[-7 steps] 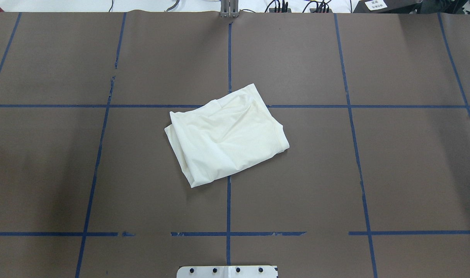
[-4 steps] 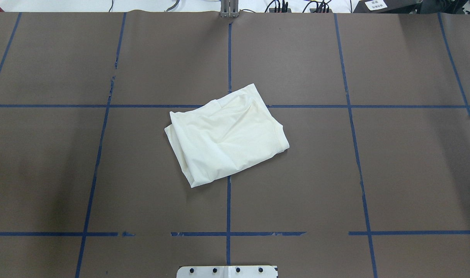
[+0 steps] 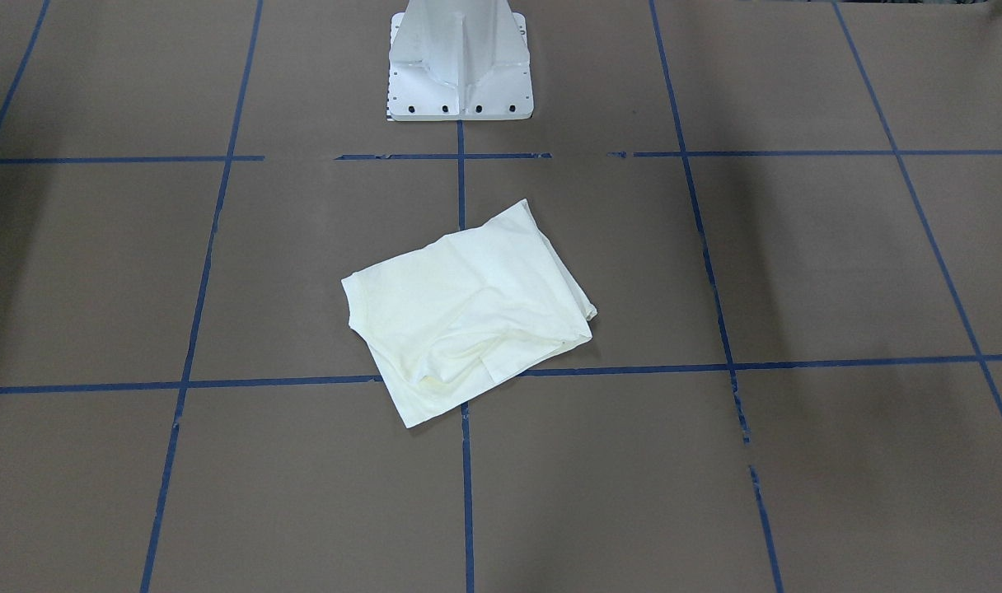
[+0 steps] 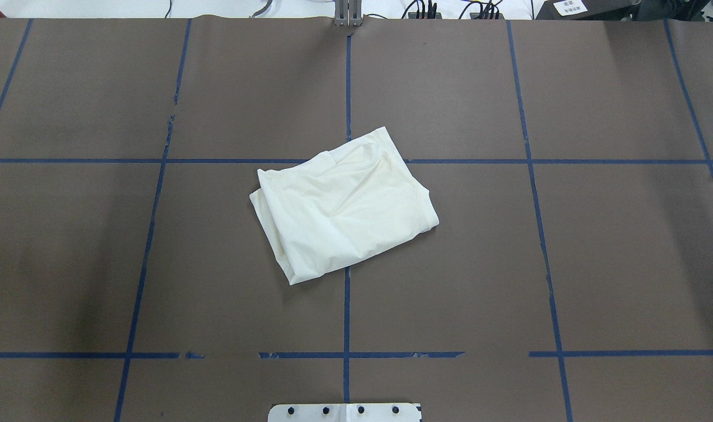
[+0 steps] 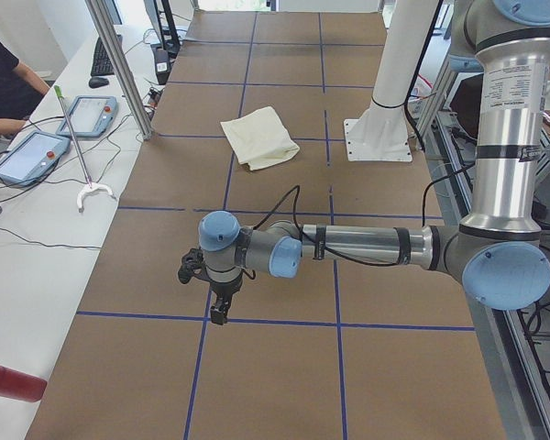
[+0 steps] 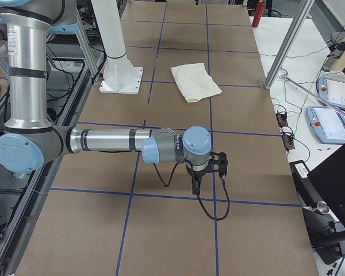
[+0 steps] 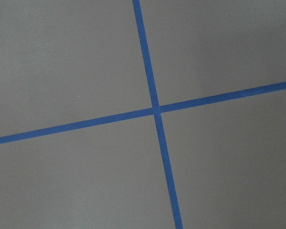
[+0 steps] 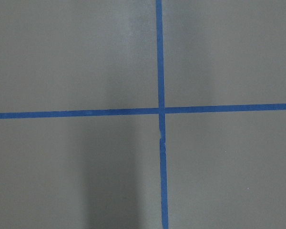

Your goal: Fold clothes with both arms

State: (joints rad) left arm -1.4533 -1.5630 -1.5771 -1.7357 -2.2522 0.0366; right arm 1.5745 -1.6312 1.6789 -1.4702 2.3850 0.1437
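The cream-white shirt (image 4: 345, 211) lies folded into a tilted rectangle at the table's middle, plain side up; the print is hidden. It also shows in the front-facing view (image 3: 468, 313) and both side views (image 5: 259, 137) (image 6: 195, 81). The left arm stretches low over the table's left end, its gripper (image 5: 218, 312) pointing down above a blue tape line, far from the shirt. The right arm mirrors it at the right end, its gripper (image 6: 195, 190) pointing down. I cannot tell whether either gripper is open or shut. Both wrist views show only brown table and tape crossings.
The white pedestal base (image 3: 460, 66) stands at the robot's edge, near the shirt. Teach pendants (image 5: 32, 151) (image 6: 333, 92), cables and a red cylinder (image 5: 14, 382) lie on white side tables beyond the brown surface. An operator's arm (image 5: 5, 82) shows at the left end.
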